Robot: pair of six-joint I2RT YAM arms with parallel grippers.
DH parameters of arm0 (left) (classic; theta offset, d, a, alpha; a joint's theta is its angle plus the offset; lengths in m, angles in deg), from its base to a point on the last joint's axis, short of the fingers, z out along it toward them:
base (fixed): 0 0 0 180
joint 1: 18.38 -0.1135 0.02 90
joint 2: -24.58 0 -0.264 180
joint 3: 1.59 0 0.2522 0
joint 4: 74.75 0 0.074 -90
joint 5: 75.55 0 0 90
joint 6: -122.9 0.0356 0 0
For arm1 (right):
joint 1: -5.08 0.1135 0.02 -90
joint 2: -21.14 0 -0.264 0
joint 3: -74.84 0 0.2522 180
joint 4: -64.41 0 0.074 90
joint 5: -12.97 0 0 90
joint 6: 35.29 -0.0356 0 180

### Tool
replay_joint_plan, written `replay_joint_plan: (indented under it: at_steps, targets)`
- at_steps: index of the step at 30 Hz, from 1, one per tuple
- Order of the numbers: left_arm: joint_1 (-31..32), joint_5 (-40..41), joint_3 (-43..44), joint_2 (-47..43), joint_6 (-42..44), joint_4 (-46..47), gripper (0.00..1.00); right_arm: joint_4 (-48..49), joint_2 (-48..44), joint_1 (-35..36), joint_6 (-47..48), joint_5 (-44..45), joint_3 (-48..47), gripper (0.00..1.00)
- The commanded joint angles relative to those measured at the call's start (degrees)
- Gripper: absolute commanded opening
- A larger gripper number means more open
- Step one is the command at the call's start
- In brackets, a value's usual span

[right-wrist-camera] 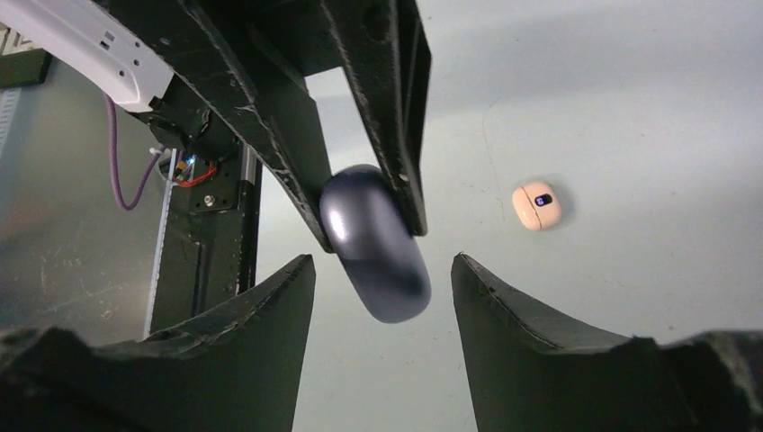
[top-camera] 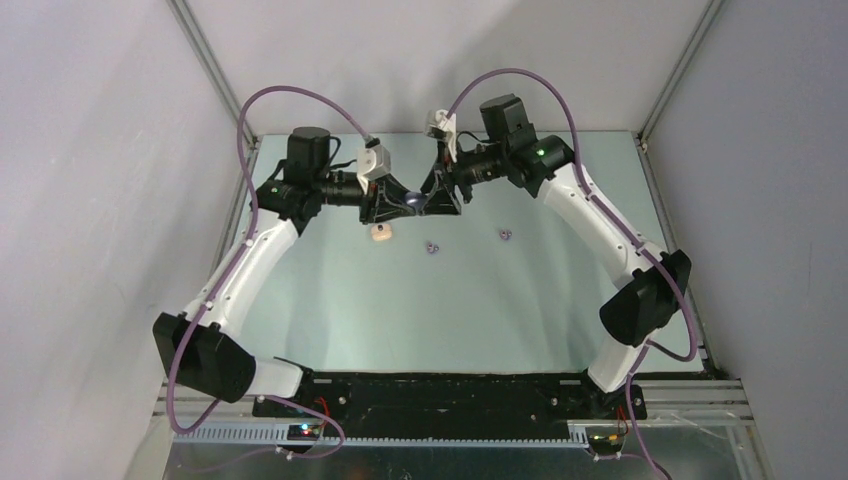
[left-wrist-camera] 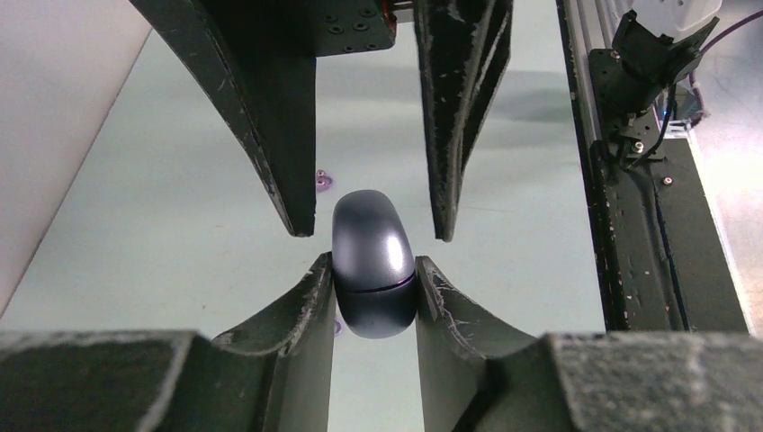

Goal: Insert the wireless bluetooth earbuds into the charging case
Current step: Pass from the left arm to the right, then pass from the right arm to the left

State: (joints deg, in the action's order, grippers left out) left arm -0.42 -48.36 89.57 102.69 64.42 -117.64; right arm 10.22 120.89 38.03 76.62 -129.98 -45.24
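Earbuds on pale-green table — grey walls

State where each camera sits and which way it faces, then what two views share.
Top external: above and behind the arms, looking down on the table; both arms show.
Left wrist: on the left arm, looking along the left gripper, shut on the dark case, toward the right gripper.
Right wrist: looks the opposite way between its open fingers; cream case beyond.
Shared: both wrist views show the dark case.
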Motion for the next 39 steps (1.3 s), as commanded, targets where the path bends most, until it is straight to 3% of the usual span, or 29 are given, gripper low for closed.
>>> replay_joint_plan:
  at_steps: [1, 5, 7, 8, 10, 11, 13, 15, 21, 27, 31, 33, 39]
  targets:
    - [0.5, 0.6, 1.9, -1.6, 1.3, 0.2, 0.0, 0.2, -0.8, 1.7, 3.7, 0.1, -2.2, 0.6]
    - [0.6, 0.9, 1.0, -2.1, -0.3, 1.8, 0.01, -0.9, -0.9, 2.3, 4.6, -0.9, -1.9, 0.44]
    - [0.7, 1.3, 0.5, -2.5, -1.0, 2.9, 0.04, -1.4, -1.1, 2.3, 5.4, -1.2, -1.9, 0.32]
    - [0.7, 1.7, 0.0, -2.9, -1.3, 3.5, 0.06, -1.5, -1.1, 2.3, 5.8, -1.2, -1.9, 0.21]
    - [0.7, 2.9, -0.7, -3.3, -2.3, 4.4, 0.19, -1.5, -1.5, 2.3, 5.9, -0.6, -1.9, 0.03]
    - [0.7, 3.4, -1.4, -3.4, -3.6, 4.7, 0.3, -1.4, -1.7, 2.2, 5.9, -0.1, -1.8, 0.0]
    - [0.7, 4.9, -2.5, -3.8, -5.0, 5.5, 0.42, -1.3, -2.1, 2.1, 5.8, 0.2, -1.9, 0.0]
    - [0.7, 5.9, -3.9, -4.1, -7.4, 6.9, 0.48, -1.1, -2.6, 2.0, 5.9, 0.6, -1.7, 0.0]
    - [0.7, 5.1, -5.3, -3.3, -12.5, 10.3, 0.53, 1.3, -3.3, 1.2, 3.0, 0.5, -1.0, 0.0]
    - [0.7, 3.9, -4.7, -1.6, -14.1, 10.9, 0.51, 2.3, -3.3, 0.4, 1.5, -0.1, -1.0, 0.0]
    - [0.6, 2.7, -4.4, -0.5, -15.4, 11.2, 0.44, 2.7, -3.4, 0.1, 0.7, -0.3, -0.9, 0.0]
    - [0.6, 2.1, -3.9, 0.0, -15.4, 11.2, 0.39, 2.9, -3.4, 0.1, 0.5, -0.3, -0.8, 0.0]
    - [0.4, 0.5, -3.2, 1.1, -15.5, 11.4, 0.08, 3.3, -3.3, 0.1, 0.3, 0.5, 0.0, 0.03]
